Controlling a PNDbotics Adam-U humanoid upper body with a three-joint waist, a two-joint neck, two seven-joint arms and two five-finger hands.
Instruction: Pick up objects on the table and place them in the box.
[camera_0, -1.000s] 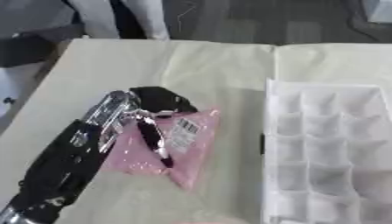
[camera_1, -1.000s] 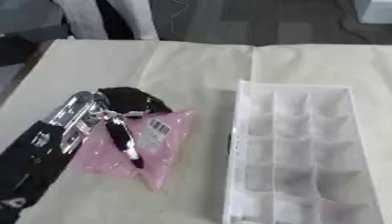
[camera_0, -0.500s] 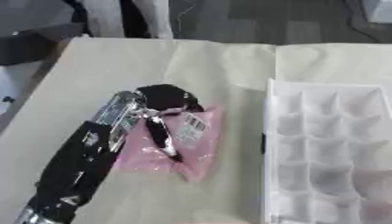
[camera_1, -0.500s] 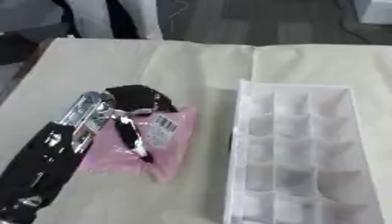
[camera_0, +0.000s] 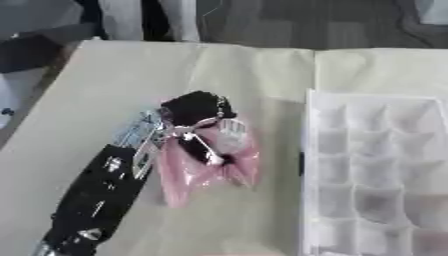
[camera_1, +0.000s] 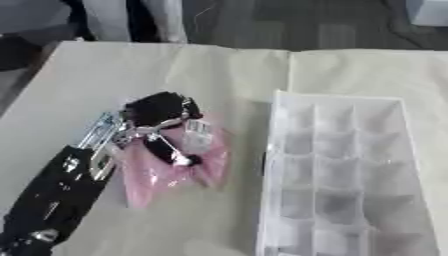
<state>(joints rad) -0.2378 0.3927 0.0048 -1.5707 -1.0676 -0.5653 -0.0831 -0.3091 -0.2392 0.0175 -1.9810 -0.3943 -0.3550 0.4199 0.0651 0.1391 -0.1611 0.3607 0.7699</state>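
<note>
The left robot hand (camera_0: 194, 122) closes its fingers on a pink plastic packet (camera_0: 214, 162) with a white label, holding it near the middle of the cloth-covered counter (camera_0: 131, 75), just left of the white compartmented box (camera_1: 350, 175). The box's visible compartments look empty, so the placing appears not yet done. The right robot hand is out of view.

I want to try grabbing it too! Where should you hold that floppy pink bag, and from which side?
Probably at its upper end, coming from above and the left. There the left hand already has its fingers curled on the pink bag, while the crumpled rest of the bag trails below it. The white compartment box stands close on the right, so that side looks crowded.
</note>
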